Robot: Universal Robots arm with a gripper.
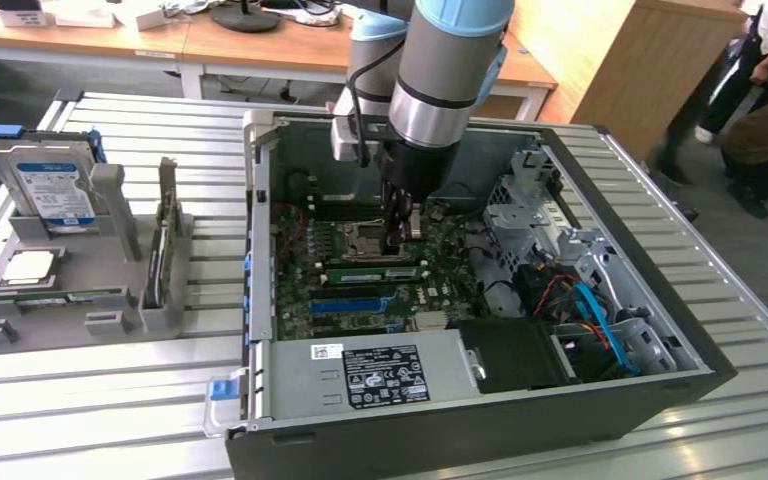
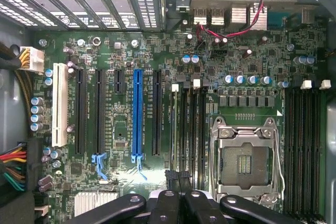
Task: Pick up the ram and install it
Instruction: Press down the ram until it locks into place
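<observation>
A slim green ram stick [image 1: 57,295] lies flat in the front channel of the grey fixture [image 1: 37,330] on the exterior view's left, far from the arm. Another green stick [image 1: 371,270] stands in a memory slot beside the CPU socket [image 1: 364,237] inside the open computer case [image 1: 651,330]. My gripper [image 1: 407,228] hangs inside the case, just above the motherboard near the socket. In the wrist view its black fingers [image 2: 167,203] meet at the gripper's tip [image 2: 178,178] over the memory slots [image 2: 191,129], shut with nothing seen between them.
The fixture also holds a hard drive [image 1: 48,190], a CPU [image 1: 31,265] and an upright expansion card [image 1: 164,245]. A blue slot [image 2: 137,114], the power supply [image 1: 371,375] and a drive cage [image 1: 531,200] crowd the case. People stand at the exterior view's right [image 1: 758,90].
</observation>
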